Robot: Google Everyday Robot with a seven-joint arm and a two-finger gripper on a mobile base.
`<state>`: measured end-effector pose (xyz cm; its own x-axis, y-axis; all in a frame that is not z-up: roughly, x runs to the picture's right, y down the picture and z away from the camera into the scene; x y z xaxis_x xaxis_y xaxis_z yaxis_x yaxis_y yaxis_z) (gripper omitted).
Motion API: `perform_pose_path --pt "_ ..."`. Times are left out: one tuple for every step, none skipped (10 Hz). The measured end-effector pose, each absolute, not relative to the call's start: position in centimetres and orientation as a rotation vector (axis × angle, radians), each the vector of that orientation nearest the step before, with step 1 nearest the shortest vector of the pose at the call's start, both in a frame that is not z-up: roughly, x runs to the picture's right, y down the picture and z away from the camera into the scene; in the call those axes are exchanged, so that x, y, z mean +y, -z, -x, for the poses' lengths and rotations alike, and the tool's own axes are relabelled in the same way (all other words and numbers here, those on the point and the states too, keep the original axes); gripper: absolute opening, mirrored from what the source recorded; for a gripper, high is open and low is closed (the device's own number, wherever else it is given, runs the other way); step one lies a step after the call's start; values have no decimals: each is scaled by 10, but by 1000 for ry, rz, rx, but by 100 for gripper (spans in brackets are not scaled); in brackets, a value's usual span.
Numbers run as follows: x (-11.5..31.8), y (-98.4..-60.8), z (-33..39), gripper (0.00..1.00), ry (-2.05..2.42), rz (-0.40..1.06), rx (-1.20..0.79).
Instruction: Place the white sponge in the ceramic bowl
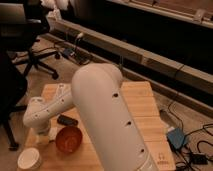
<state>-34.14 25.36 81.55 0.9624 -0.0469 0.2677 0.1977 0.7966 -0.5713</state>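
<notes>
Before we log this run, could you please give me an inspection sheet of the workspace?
Surface: wooden table, partly hidden by the robot arm.
Job's things: ceramic bowl front-left, nothing seen inside; white sponge cannot be made out.
Clutter: white cup at the front-left corner; small dark object behind the bowl.
Grippers: gripper low over the table, just left of the bowl.
Cables: cables on the floor right of the table.
Surroundings: office chair on the left.

I see the arm [100,110] as a smooth white shell that looks like plastic, with a faint satin sheen. The counter [140,107] is pale matt wood. The ceramic bowl [68,139] is glossy orange-red. My hand [44,136], near left beside the bowl, sits mostly hidden under that shell, so I cannot tell its finish.
</notes>
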Motion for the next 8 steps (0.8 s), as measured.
perform_pose_path --pt "254 -817 342 64 139 643 -244" --pt "253 -818 343 60 145 645 -241" --pt "253 -818 343 51 152 648 -237" --pt "253 -818 343 39 160 651 -234" --pt "253 -818 344 29 164 656 -230" --pt "253 -817 344 21 167 658 -226" --pt "252 -816 345 9 175 657 -219" --pt "250 -814 344 2 188 654 -208"
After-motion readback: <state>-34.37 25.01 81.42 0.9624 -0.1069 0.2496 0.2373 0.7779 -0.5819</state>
